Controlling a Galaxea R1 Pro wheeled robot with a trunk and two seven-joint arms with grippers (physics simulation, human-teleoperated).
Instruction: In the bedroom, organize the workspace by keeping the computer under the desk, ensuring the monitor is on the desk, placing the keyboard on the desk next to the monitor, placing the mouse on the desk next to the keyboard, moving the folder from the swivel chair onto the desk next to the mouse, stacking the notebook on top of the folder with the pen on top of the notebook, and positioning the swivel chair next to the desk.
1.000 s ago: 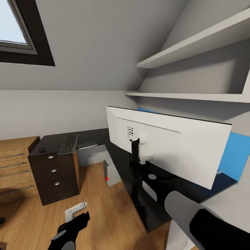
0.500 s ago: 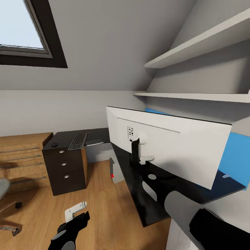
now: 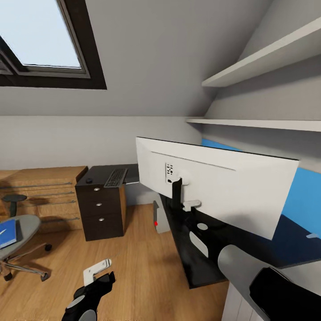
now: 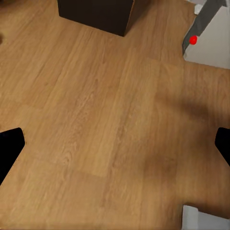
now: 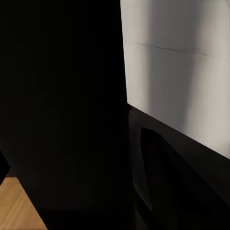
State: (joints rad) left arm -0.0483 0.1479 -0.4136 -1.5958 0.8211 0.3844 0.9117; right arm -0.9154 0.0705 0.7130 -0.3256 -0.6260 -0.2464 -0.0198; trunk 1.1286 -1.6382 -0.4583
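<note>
The monitor (image 3: 218, 187) is held over the desk (image 3: 203, 263) with its white back toward the head camera, stand in the right gripper, not yet set down on the glossy black top, blue panel behind it. Over on the far wing of the desk, the keyboard (image 3: 116, 177) lies flat above the drawer unit (image 3: 100, 207), and a small dark thing near it, maybe the mouse, is too small to be sure of. The computer (image 3: 157, 218) sits on the floor (image 4: 96, 120) under the desk, red light showing. At the left edge of the head view, the chair (image 3: 20, 234) with the blue folder (image 3: 8, 232) lying on its seat.

The left gripper (image 3: 97, 273) hangs low over bare floor; in the left wrist view its dark fingertips sit wide apart with nothing between them, so it is spread and empty. The right arm (image 3: 267, 285) holds the monitor by its stand; the right wrist view is mostly dark.

The step in hand looks like bringing the held monitor to its place on the desk. To do it well: square up to the desk, come close enough that the right arm reaches the spot without stretching, and mind the held monitor while turning. Set the stand down flat before opening the fingers.
</note>
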